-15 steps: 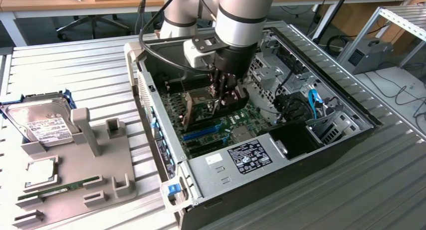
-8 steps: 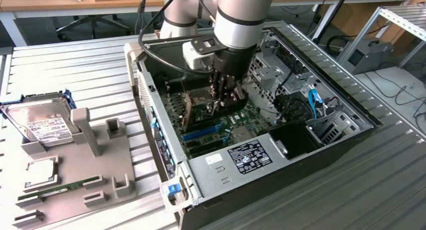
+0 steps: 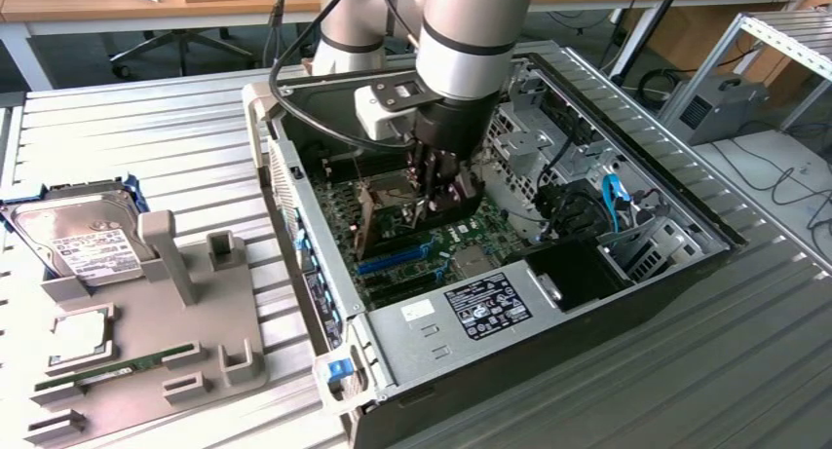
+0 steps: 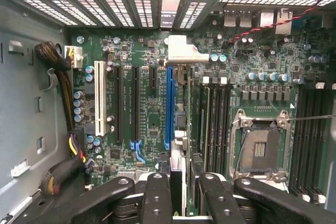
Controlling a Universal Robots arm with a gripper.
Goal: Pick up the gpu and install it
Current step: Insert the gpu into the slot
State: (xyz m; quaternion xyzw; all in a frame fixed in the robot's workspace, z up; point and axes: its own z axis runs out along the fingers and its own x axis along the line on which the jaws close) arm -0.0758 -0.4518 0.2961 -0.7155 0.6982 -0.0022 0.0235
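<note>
Down inside the open PC case (image 3: 676, 237), the gripper (image 4: 177, 192) has its jaws part-closed, pinching the gpu (image 4: 178, 129) edge-on just beside the blue slot (image 4: 168, 107). I'd say the trick is keeping that thin dark card dead upright, silvery bracket (image 4: 181, 51) lined up with the perforated rear grilles (image 4: 113, 11). Past the slot, it's green motherboard (image 4: 252, 56) with a shiny CPU socket (image 4: 261, 148).

- We saw a robotics lab or workshop: an open computer case (image 3: 520, 225) lay on a ribbed metal surface (image 3: 156, 147).
- A grey parts fixture (image 3: 156, 322) held components beside it.
- Wooden desks (image 3: 131, 1), cables and an office chair (image 3: 182, 45) stood behind.
</note>
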